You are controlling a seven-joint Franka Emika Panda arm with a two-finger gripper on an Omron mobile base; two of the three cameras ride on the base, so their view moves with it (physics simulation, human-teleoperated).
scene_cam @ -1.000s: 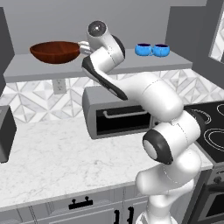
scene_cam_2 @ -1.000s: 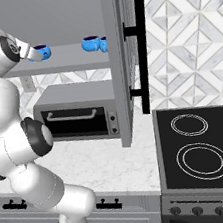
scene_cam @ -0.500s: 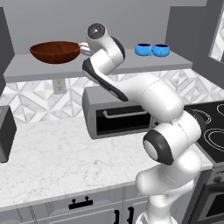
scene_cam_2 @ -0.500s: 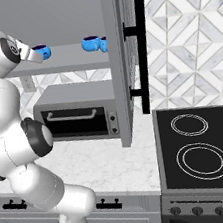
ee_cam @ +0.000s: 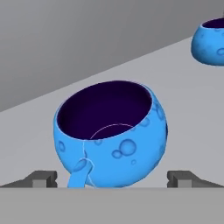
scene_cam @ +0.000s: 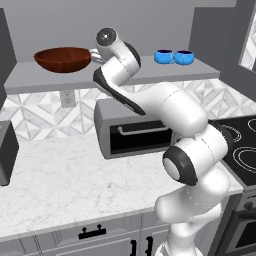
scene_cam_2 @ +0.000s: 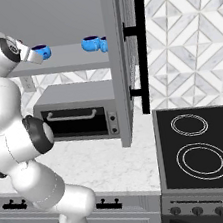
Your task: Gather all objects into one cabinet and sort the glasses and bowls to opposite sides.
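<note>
A white marble counter (scene_cam: 55, 175) is running under a geometric-tiled backsplash (scene_cam_2: 183, 37) (grey and white), with a black cooktop (scene_cam_2: 202, 145) sitting beside a toaster oven (scene_cam: 131, 132).

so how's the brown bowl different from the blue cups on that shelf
The brown bowl is far wider and shallower than the blue cups, which are small, squat and rounded. The bowl is glossy reddish-brown wood; the cups are bright blue with bubble marks and dark insides. The bowl sits alone at the shelf's left end; two cups stand side by side toward the right, and a third stands in front of the gripper. All stand upright, mouths up, on the same grey cabinet shelf.
</note>
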